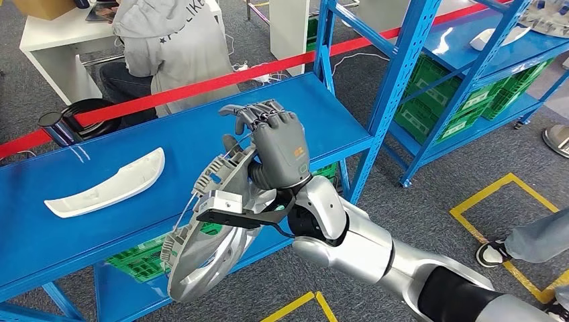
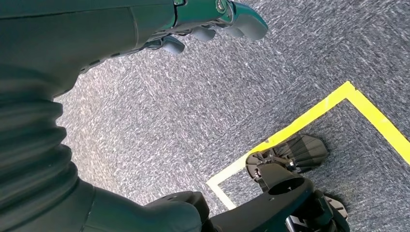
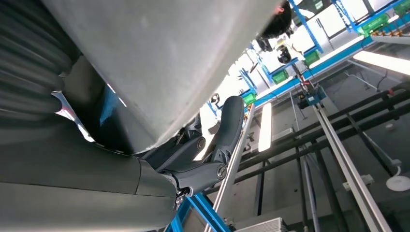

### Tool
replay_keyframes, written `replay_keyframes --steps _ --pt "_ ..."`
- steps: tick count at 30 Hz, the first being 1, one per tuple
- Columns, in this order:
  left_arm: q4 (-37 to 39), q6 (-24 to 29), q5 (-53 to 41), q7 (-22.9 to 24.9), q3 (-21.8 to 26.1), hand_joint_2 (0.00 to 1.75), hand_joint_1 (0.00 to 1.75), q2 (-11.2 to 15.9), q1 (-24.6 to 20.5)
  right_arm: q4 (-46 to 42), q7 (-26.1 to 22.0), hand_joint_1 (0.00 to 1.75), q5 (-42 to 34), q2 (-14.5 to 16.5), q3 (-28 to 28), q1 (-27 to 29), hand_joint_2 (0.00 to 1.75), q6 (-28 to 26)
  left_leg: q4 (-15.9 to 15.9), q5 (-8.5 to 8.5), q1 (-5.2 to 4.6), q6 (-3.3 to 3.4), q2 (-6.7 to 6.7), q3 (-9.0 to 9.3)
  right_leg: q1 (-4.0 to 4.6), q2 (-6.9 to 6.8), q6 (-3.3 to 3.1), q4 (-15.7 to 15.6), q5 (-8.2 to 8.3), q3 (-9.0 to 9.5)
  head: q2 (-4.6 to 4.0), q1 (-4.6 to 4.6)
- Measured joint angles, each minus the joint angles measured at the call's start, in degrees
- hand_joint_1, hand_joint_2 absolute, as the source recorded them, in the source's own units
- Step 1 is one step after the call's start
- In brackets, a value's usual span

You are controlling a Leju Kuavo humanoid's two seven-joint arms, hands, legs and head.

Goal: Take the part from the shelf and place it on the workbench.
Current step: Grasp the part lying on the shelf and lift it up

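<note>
1. Grey carpet marked with yellow floor tape (image 1: 495,190) runs under blue racking, and the blue shelf (image 1: 315,114) crosses the head view with a red barrier tape (image 1: 201,86) behind it.
2. Held out in front of that shelf is the silver part (image 1: 208,258), a big ribbed curved casting, gripped by the right hand (image 1: 276,144) at its 1 o'clock end while the rest hangs toward 7 o'clock, below the shelf's front edge.
3. My worry is the grip: the fingers wrap one end alone, so the long overhang could twist the part loose on any quick swing.
4. That low end also hangs close to the shelf's front edge and could clip it as the arm moves.
5. At 9 o'clock a white moulded piece (image 1: 107,185) lies on the shelf, apart from the part and likely safe.
6. A seated person (image 1: 168,47) at 11 o'clock and someone's shoe (image 1: 495,253) at 3 o'clock are near enough to matter during a turn.
7. Down by the floor, the left hand (image 2: 212,21) holds nothing, fingers open and extended.
</note>
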Motion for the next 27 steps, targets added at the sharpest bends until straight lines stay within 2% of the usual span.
replay_keyframes --steps 7,12,14,16,18,19,20,21,24,25,27 --pt "0.01 -0.12 0.05 0.13 0.47 1.75 0.00 0.00 0.01 0.14 -0.23 1.75 0.43 0.15 0.04 -0.09 1.75 0.11 0.13 -0.17 -0.23 0.26 -0.04 -0.01 -0.21 -0.05 0.15 -0.01 -0.04 0.05 -0.01 0.00" --pt "0.00 -0.13 -0.43 0.23 0.52 1.75 0.00 0.00 0.01 0.25 -0.33 1.75 0.96 0.15 0.11 -0.16 1.75 0.03 0.39 -0.35 -0.57 0.81 -0.03 0.00 -0.45 -0.05 0.75 -0.07 -0.06 0.21 0.00 0.00" --pt "-0.01 -0.19 -0.78 0.35 0.51 1.75 0.00 -0.07 -0.03 0.28 -0.41 1.75 1.19 0.14 0.14 -0.18 1.75 -0.09 -0.11 0.08 -0.28 1.28 0.08 0.20 -0.39 -0.02 1.09 0.31 -0.48 0.09 -0.01 0.02" --pt "-0.02 -0.29 -1.06 0.54 0.51 1.75 0.00 -0.15 -0.12 0.30 -0.47 1.75 1.29 0.12 0.15 -0.19 1.75 -0.21 -0.71 0.52 0.11 1.75 0.26 0.35 -0.31 -0.03 1.32 3.86 -3.15 -1.36 -0.01 0.21" --pt "-0.01 -0.41 -1.19 0.70 0.51 1.75 0.00 -0.19 -0.17 0.40 -0.45 1.75 1.34 0.09 0.16 -0.11 1.75 -0.31 -0.73 0.62 0.17 1.89 0.37 0.20 -0.41 -0.05 1.54 11.34 -7.19 -4.50 -0.01 0.39" --pt "-0.01 -0.48 -1.25 0.78 0.51 1.75 0.00 -0.21 -0.17 0.50 -0.42 1.75 1.35 0.07 0.17 -0.02 1.75 -0.33 -0.65 0.64 0.20 1.86 0.40 0.08 -0.49 -0.06 1.66 14.63 -8.43 -5.87 -0.01 0.43" --pt "0.00 -0.52 -1.29 0.82 0.51 1.75 0.00 -0.22 -0.16 0.58 -0.39 1.75 1.35 0.04 0.20 0.07 1.75 -0.34 -0.53 0.69 0.25 1.79 0.43 -0.07 -0.57 -0.07 1.76 16.24 -8.60 -6.46 -0.01 0.44" --pt "0.00 -0.54 -1.34 0.86 0.51 1.75 0.00 -0.22 -0.16 0.65 -0.38 1.75 1.35 0.02 0.22 0.10 1.75 -0.34 -0.33 0.74 0.34 1.68 0.43 -0.27 -0.67 -0.08 1.85 15.37 -7.55 -5.84 -0.01 0.44" --pt "-0.01 -0.60 -1.44 0.88 0.51 1.75 0.00 -0.23 -0.21 0.68 -0.37 1.75 1.38 -0.01 0.25 0.03 1.75 -0.37 0.57 0.89 0.62 0.88 0.30 -1.03 -0.92 -0.05 2.05 4.64 -2.79 0.05 0.00 0.46" --pt "-0.02 -0.62 -1.49 0.90 0.51 1.75 0.00 -0.22 -0.23 0.67 -0.38 1.75 1.39 -0.01 0.27 0.02 1.75 -0.39 0.83 1.01 0.60 0.46 0.20 -1.24 -0.86 0.06 1.82 2.42 -2.10 1.15 0.00 0.46" --pt "-0.02 -0.62 -1.60 0.96 0.51 1.75 0.00 -0.20 -0.23 0.68 -0.38 1.75 1.39 -0.03 0.32 0.05 1.75 -0.45 0.95 1.48 0.51 -0.46 -0.02 -1.61 -0.59 0.34 0.92 1.81 -1.71 1.14 0.00 0.44"
